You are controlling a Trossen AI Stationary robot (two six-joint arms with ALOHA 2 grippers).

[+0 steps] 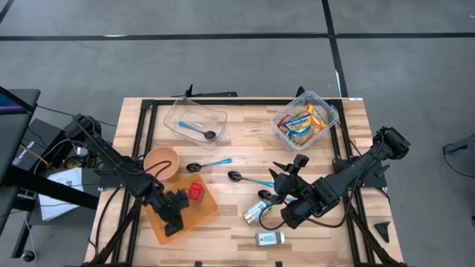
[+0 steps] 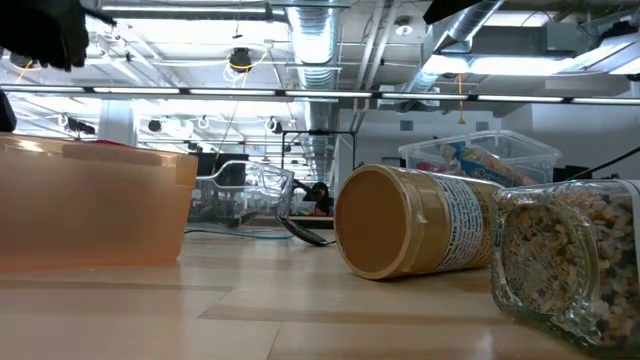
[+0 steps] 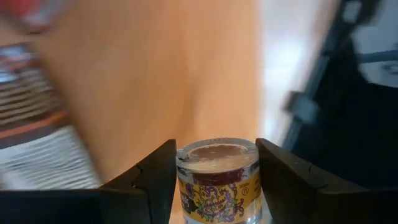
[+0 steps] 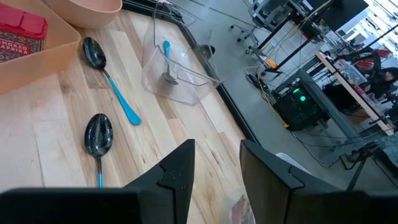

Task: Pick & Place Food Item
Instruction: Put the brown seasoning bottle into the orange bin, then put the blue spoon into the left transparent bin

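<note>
My left gripper (image 1: 172,219) hangs over the orange tray (image 1: 194,215) at the table's near left and is shut on a small glass jar (image 3: 217,177) with a yellow label. A red packet (image 1: 195,191) lies in the tray's far end. My right gripper (image 1: 286,178) is raised over the table's middle right, slanting toward the far left. Its fingers (image 4: 177,171) stand a little apart with nothing between them. Below that arm a brown-lidded jar (image 1: 257,211) lies on its side. A small jar (image 1: 270,238) lies near the front edge. My left gripper pinches the small jar between its two fingers, one on each opposite side wall (image 3: 181,180) just below the top. The fingers slant down from above. The jar's top (image 3: 217,152) faces up toward the wrist, over the tray. Whether the jar rests on the tray, I cannot tell.
An orange bowl (image 1: 162,162) stands beside the tray's far end. Three blue-handled spoons (image 1: 208,165) (image 1: 249,178) lie mid-table. A clear tub (image 1: 194,122) with a spoon sits far left of centre. A clear tub of snack packs (image 1: 304,122) sits far right. Black frame rails (image 1: 148,141) border the table.
</note>
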